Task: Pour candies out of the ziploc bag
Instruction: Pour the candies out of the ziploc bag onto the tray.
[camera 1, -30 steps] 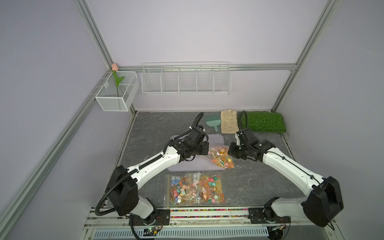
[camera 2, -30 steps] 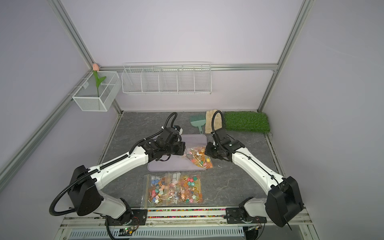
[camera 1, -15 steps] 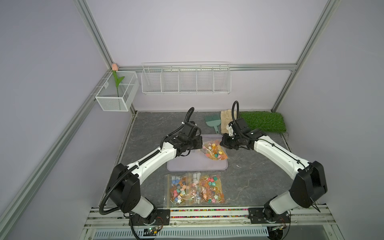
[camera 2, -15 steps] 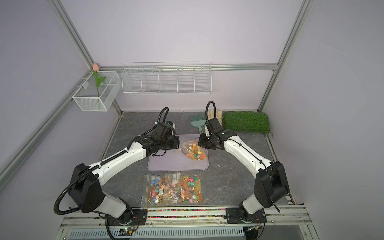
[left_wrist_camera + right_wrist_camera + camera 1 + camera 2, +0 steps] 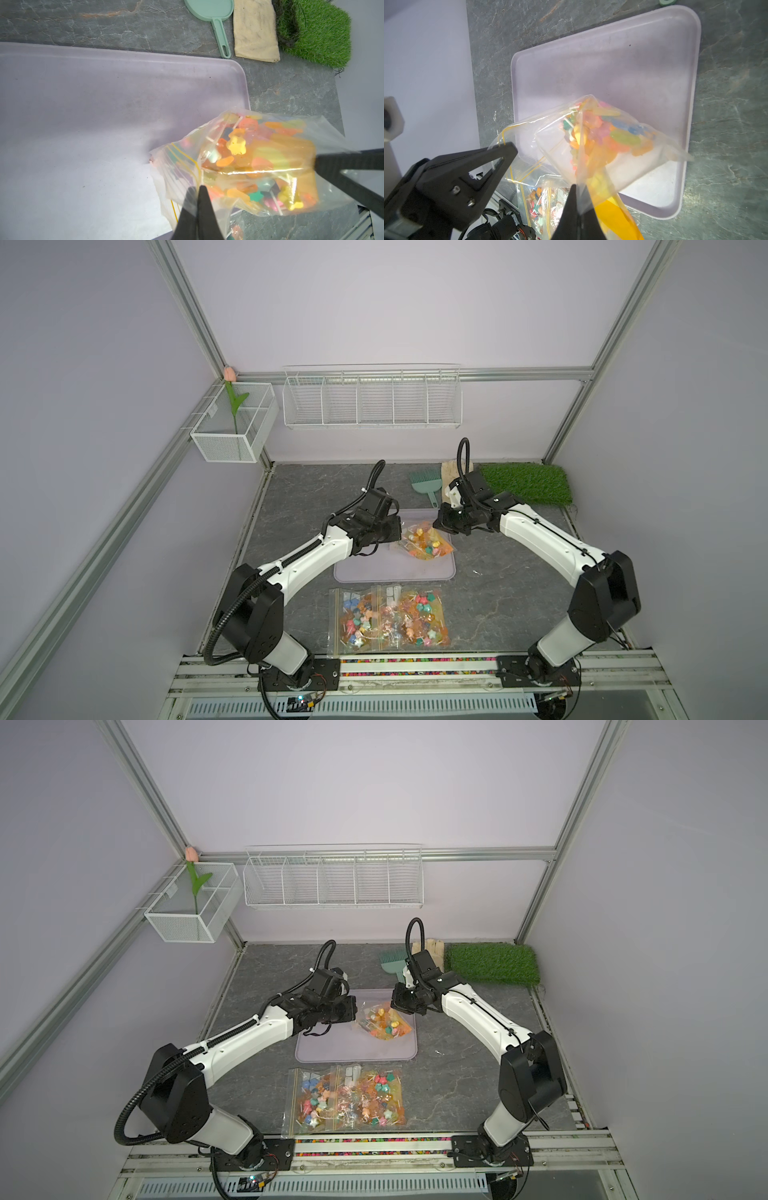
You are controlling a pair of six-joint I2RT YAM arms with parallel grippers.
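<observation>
Candies (image 5: 235,145) in orange, yellow, pink and teal, some on thin white sticks, are bunched inside the clear ziploc bag (image 5: 426,545). We see the bag strung between the two arms over the far right part of the lavender tray (image 5: 374,568). Both top views place it there (image 5: 384,1023).

The left gripper (image 5: 197,188) is clenched on the bag's plastic right beside the yellow zip line. From the right wrist view we see the same black fingers (image 5: 508,149) at that yellow-edged end. The right gripper (image 5: 574,187) is pinched tight on a fold at the bag's other end, with the plastic running up from between its jaws. The candies have gathered in the sagging middle (image 5: 591,128) between the two grips. We cannot tell whether the lowest fold touches the tray.

On the grey table (image 5: 498,605), near the front edge and just in front of the tray, two more bags (image 5: 388,620) of sweets lie flat side by side. Along the far right edge we find a teal brush (image 5: 424,485), a beige cloth (image 5: 255,31) beside it, and a green turf mat (image 5: 523,483) to the right of the cloth.
</observation>
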